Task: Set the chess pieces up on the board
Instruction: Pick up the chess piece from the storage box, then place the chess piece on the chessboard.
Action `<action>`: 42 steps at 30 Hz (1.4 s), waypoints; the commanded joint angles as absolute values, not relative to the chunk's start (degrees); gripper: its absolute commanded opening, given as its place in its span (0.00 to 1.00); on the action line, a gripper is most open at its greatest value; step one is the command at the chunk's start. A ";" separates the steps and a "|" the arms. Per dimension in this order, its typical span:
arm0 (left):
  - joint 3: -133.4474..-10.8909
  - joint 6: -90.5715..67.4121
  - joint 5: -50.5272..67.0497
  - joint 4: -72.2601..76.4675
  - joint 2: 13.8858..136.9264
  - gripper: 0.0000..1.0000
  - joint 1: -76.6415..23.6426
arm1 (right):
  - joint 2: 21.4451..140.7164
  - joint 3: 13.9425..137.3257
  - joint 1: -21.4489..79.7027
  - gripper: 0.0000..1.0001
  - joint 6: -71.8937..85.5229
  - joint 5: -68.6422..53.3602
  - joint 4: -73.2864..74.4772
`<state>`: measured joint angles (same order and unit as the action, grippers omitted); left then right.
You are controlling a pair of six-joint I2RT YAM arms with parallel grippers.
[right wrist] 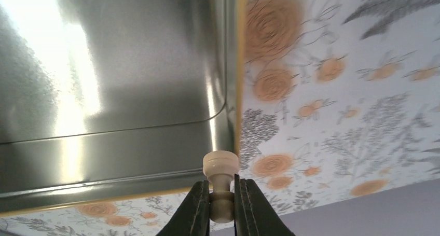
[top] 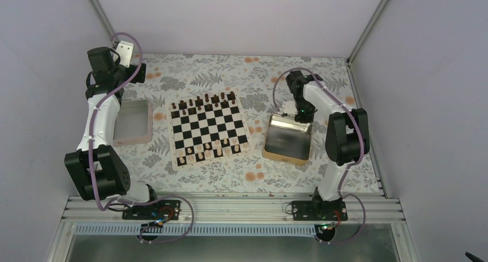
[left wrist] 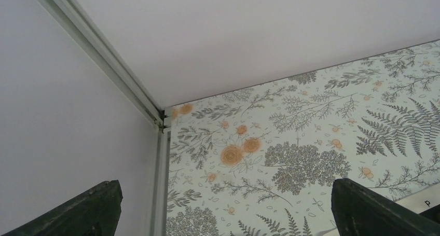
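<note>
Right, step in hand is a pick from the tray. On the worktop (top: 253, 175), the right arm (top: 339, 129) has its wrist over the top edge of the gold tray (top: 288, 140), right of centre in the overhead view. The right fingers (right wrist: 196, 210) are clamped on one tan piece (right wrist: 221, 186), lower centre of the wrist view. They pinch its round head, and its flat base points away from them, just in front of the tray's corner rim. Looks like a pawn, but I'm not certain.

Next move, as I read it: lift clear of the rim and carry left to the board (top: 210, 126) in the middle of the frame. Then find a free square in the two bottom rows, where the light pieces (top: 213, 154) stand. Set it down base first and upright, and let go. The squares are tight against their neighbours, so the descent needs to be straight.

The left arm (top: 100, 118) is parked at upper left and plays no part. The left fingers (left wrist: 93, 210) are wide apart with nothing between them, showing only floral cloth and wall.

Counts:
- Worktop: one.
- Arms: two.
- Board: one.
- Trays: two, the gold one on the right and a pinkish one (top: 132, 124) left of the board. I see no pieces in either.
- Dark pieces (top: 207, 101): spread along the board's top two rows.
- Light pieces: spread along the bottom two rows.
- Both sets are too small for an exact count.
- Held pieces: one.
</note>
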<state>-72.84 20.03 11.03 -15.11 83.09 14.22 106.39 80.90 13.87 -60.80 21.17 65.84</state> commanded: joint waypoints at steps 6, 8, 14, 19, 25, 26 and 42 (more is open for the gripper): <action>-74.26 19.42 11.75 -14.85 81.67 1.00 13.97 | 110.92 95.57 22.82 0.06 -59.93 15.53 73.65; -74.43 19.34 11.99 -14.91 81.75 1.00 13.96 | 112.09 98.04 25.31 0.06 -59.70 15.46 73.80; -74.62 19.45 12.26 -15.13 81.82 1.00 13.97 | 117.10 103.19 33.94 0.06 -58.76 14.30 73.83; -74.71 19.43 12.71 -15.16 81.80 1.00 13.97 | 121.34 106.59 39.44 0.06 -58.28 12.10 73.83; -74.53 19.36 12.92 -15.05 81.75 1.00 13.89 | 125.17 108.48 43.83 0.06 -58.05 9.78 73.74; -74.49 19.34 12.92 -14.98 81.71 1.00 13.89 | 125.76 108.77 44.27 0.06 -58.05 9.27 73.74; -74.53 19.34 12.66 -14.86 81.74 1.00 13.86 | 127.74 105.84 46.22 0.07 -58.07 3.88 72.20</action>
